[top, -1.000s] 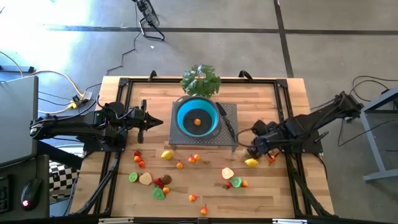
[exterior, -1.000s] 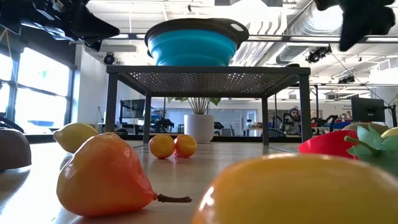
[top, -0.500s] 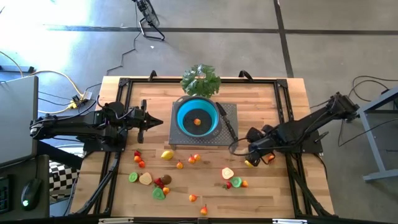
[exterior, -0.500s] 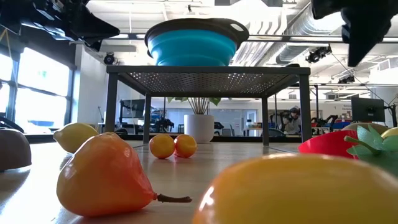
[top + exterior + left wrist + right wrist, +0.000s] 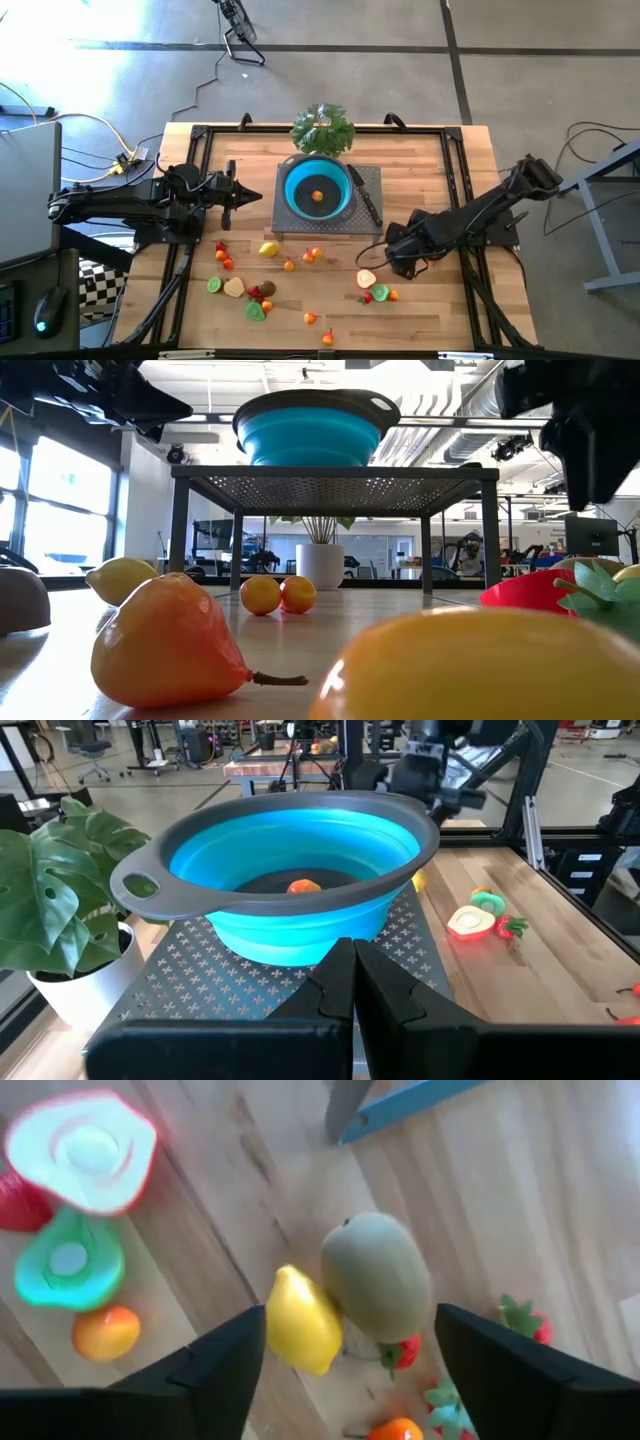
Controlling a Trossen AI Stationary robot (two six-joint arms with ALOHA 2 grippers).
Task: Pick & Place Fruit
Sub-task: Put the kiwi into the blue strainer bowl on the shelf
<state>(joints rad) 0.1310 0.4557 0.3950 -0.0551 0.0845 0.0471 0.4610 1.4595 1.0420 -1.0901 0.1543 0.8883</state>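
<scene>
Overhead, the right gripper [image 5: 392, 260] hung low over the table [image 5: 420, 150], near its right front part, just beside the rack [image 5: 365, 225] that carried the bowl [image 5: 317, 188]. Its fingers [image 5: 215, 1365] stood wide apart with nothing between them. Directly below them lay a lemon [image 5: 300, 1323] touching a green-brown kiwi [image 5: 375, 1275], both resting on the wood. A cream slice [image 5: 82, 1148] with a red edge, a green slice [image 5: 68, 1263] and a small orange fruit [image 5: 105, 1333] lay near them, towards the front edge.

One orange fruit [image 5: 317, 196] sat inside the bowl. Most other fruit lay scattered along the front half of the table, including a second lemon [image 5: 268, 249] near the rack's front left leg.

The left gripper [image 5: 255, 197] waited above the table's left side, level with the bowl and pointing at it, its jaws closed and holding nothing.
</scene>
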